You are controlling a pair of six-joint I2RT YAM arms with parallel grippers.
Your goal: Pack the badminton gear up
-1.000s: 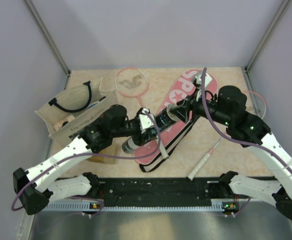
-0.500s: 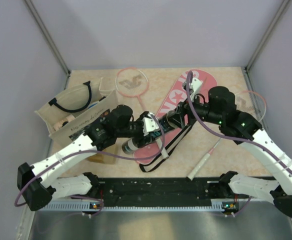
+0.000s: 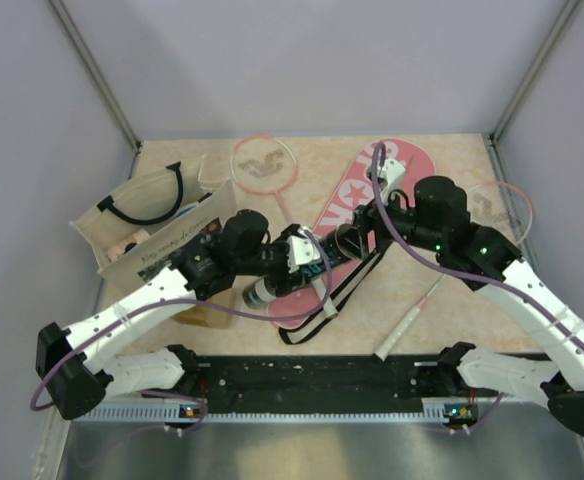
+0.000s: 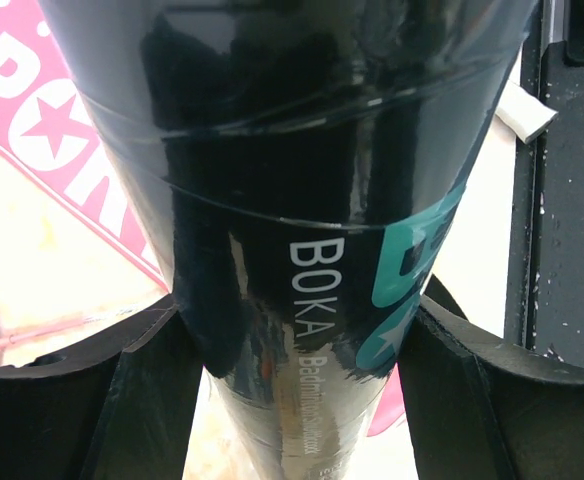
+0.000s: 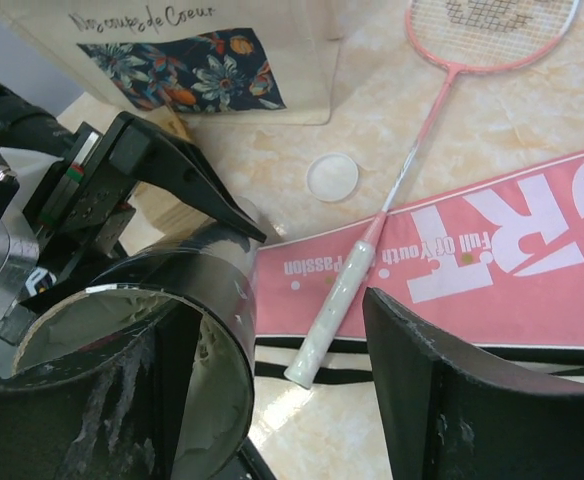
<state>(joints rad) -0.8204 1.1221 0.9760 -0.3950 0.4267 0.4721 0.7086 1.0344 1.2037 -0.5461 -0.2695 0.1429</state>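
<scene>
My left gripper (image 3: 302, 262) is shut on the black tube with teal lettering (image 4: 302, 230) and holds it slanted above the pink SPORT cover (image 3: 367, 195). The tube's open mouth (image 5: 122, 385) faces my right gripper (image 5: 272, 315), which is open. Its left finger (image 5: 82, 410) is at or just inside the mouth, where ragged white stuff shows. One pink-rimmed racket (image 3: 265, 165) lies at the back, its white handle (image 5: 337, 305) resting on the cover (image 5: 492, 260). A second racket (image 3: 422, 305) lies on the right, partly under the right arm.
The beige tote bag with black handles (image 3: 152, 225) stands open at the left, its flowered side (image 5: 192, 50) near the tube. A small white round lid (image 5: 332, 178) lies on the table beside it. A brown box (image 3: 200, 318) sits under the left arm.
The right gripper's jaws have spread wider at the tube's mouth, and the right arm has shifted a little to the left. The left gripper still holds the tube.
</scene>
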